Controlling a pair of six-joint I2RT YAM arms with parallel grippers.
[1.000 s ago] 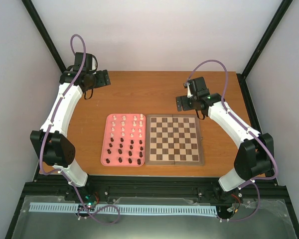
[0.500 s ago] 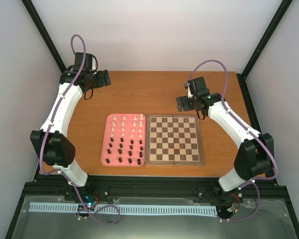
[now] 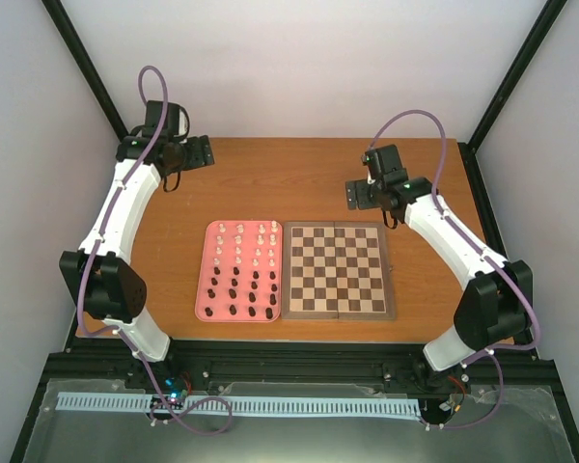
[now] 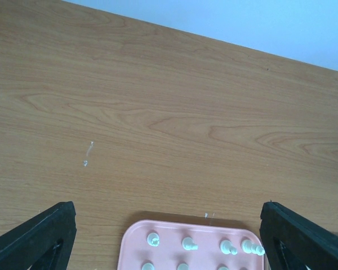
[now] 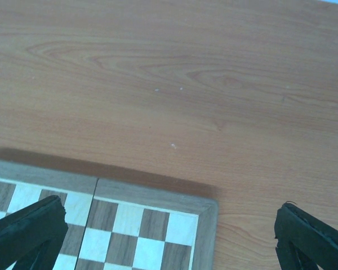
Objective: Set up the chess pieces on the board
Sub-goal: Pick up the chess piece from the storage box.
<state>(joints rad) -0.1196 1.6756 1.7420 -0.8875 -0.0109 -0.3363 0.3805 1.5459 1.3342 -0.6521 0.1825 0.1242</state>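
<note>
The board point(image 3: 338, 270) lies at the table's middle right, and its far corner point(image 5: 158, 225) shows in the right wrist view. White chess pieces point(image 3: 251, 239) and dark brown ones point(image 3: 241, 294) stand in rows on a pink tray point(image 3: 205, 280) just left of the board. In the left wrist view the tray's far rim point(image 4: 136, 233) carries several white pieces point(image 4: 187, 243). My left gripper point(image 3: 195, 152) hovers open over bare wood far behind the tray point(image 4: 166, 212). Behind the board's far right corner my right gripper point(image 3: 359, 193) is open with nothing in it point(image 5: 169, 208).
Bare wooden tabletop point(image 3: 280, 183) stretches behind the tray and board. Black frame posts point(image 3: 87, 68) and grey walls close in the sides. The table's right edge point(image 3: 468, 193) runs near the right arm.
The right gripper has shifted slightly away from the board toward the back of the table. The left arm, tray and pieces have not moved.
</note>
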